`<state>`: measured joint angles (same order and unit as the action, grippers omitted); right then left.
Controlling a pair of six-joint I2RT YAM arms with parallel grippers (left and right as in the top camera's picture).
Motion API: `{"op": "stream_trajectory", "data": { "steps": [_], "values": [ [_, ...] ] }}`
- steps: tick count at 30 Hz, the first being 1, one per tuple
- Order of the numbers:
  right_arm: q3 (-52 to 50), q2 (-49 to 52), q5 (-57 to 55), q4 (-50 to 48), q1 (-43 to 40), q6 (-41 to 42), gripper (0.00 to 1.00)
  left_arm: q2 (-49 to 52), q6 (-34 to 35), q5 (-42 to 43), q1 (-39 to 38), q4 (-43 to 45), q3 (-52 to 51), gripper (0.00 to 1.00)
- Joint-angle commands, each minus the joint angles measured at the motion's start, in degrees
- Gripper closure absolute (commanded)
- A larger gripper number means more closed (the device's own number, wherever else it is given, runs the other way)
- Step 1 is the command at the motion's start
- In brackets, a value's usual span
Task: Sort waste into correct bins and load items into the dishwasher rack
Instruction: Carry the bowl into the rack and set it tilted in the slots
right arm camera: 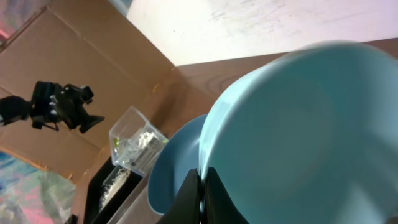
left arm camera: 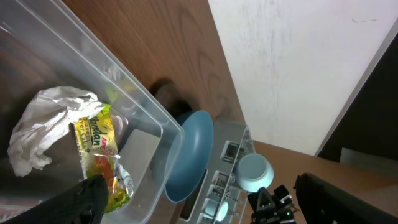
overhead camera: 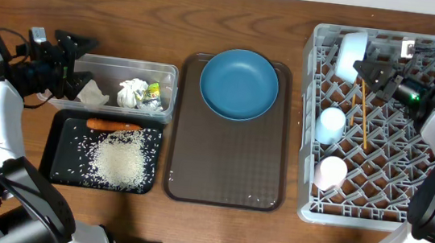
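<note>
Waste sorted: paper (overhead camera: 132,91), wrapper (overhead camera: 153,92) in tub (overhead camera: 126,63); rice (overhead camera: 120,160), carrot (overhead camera: 113,125) in black tray (overhead camera: 62,131). Rack (overhead camera: 372,194) holds two white vessels (overhead camera: 332,123); right gripper (right arm camera: 203,183) pinches blue bowl (right arm camera: 292,124) at its far-left corner (unreleased). Plate (overhead camera: 238,83) pending on brown tray (overhead camera: 225,163); left gripper (overhead camera: 78,60) agape, empty.

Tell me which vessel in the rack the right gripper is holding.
The pale blue bowl at the far left corner of the rack: the right gripper pinches its rim. The light blue cup and white cup stand free.

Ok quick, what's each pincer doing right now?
Left pincer: open, holding nothing.
Right pincer: closed on the pale blue bowl rim.
</note>
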<state>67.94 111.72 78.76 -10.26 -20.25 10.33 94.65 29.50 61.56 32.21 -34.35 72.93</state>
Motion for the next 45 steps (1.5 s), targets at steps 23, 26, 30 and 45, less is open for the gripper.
{"op": "stream_trajectory", "data": {
  "steps": [23, 26, 30, 45],
  "values": [
    [0.7, 1.4, -19.7, 18.6, -10.2, 0.3, 0.52, -1.1, -1.4, 0.8, 0.2, -0.1, -0.3, 0.02],
    [0.7, 0.2, -23.9, 20.7, -10.2, -0.5, 0.47, -1.1, -1.4, 0.8, 0.2, -0.1, -0.3, 0.02],
    [0.7, -3.1, -25.9, 22.1, -10.1, -1.4, 0.48, -1.1, -1.4, 0.8, 0.2, -0.1, -0.3, 0.02],
    [0.7, -16.3, -30.1, 25.0, 2.0, -7.7, 0.83, -1.1, -1.4, 0.8, 0.2, -0.1, -0.3, 0.02]
  ]
}}
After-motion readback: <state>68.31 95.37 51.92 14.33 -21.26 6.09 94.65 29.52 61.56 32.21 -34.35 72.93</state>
